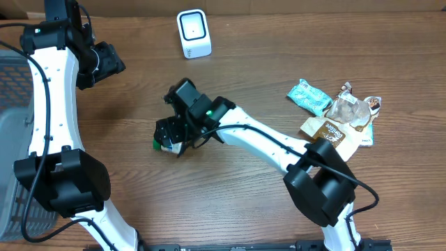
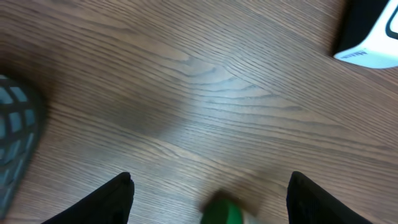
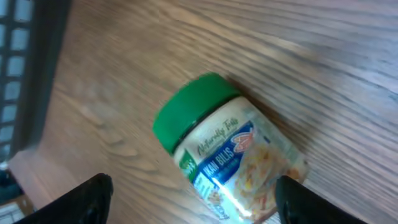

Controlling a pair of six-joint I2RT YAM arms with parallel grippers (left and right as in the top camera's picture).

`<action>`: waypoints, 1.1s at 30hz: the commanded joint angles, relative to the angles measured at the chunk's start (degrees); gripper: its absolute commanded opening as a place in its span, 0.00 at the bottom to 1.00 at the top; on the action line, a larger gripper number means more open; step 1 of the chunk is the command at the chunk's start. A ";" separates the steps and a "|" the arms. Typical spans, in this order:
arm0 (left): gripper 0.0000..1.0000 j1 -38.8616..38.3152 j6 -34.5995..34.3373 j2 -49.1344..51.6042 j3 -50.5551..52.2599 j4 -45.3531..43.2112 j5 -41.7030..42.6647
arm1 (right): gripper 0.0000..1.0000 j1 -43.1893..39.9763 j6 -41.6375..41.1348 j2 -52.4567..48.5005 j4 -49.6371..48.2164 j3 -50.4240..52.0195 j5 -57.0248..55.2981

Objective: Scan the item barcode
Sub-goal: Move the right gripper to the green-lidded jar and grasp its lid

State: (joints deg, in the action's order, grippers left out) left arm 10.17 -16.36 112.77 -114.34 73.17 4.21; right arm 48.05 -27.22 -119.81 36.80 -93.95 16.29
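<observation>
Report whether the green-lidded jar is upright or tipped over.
Tipped: the jar lies on its side on the table, green lid pointing sideways, label facing up.

Looks like a robotics lab rigged up as a pretend shop checkout: two white robot arms [image 1: 49, 104] sit at the edge of a plain wood-grain table [image 1: 279, 63], a little white barcode scanner [image 1: 194, 33] stands at the back, there's a grey mesh basket [image 1: 12, 104] off to the left, plus a heap of snack packets [image 1: 334, 118] and a green-lidded grocery jar [image 3: 230, 155]
</observation>
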 commanded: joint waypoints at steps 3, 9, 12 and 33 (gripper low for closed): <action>0.70 0.46 0.07 0.04 1.38 -0.22 -1.84 | 0.75 -0.85 -2.23 0.20 1.64 0.15 -2.60; 0.74 0.39 0.07 0.07 2.62 -0.42 -1.84 | 0.76 -0.74 -2.34 -0.07 3.21 0.15 -2.78; 0.75 0.24 0.07 0.17 3.41 -0.76 -1.81 | 0.84 -0.76 4.63 -0.24 2.78 0.15 -2.47; 0.91 2.43 -0.02 0.37 7.48 -5.68 -4.59 | 0.93 1.14 31.98 -4.87 -6.12 0.04 -1.46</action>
State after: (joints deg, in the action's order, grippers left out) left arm 11.00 -16.34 112.79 -107.15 67.88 1.28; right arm 49.17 4.91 -124.60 32.36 -93.93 15.00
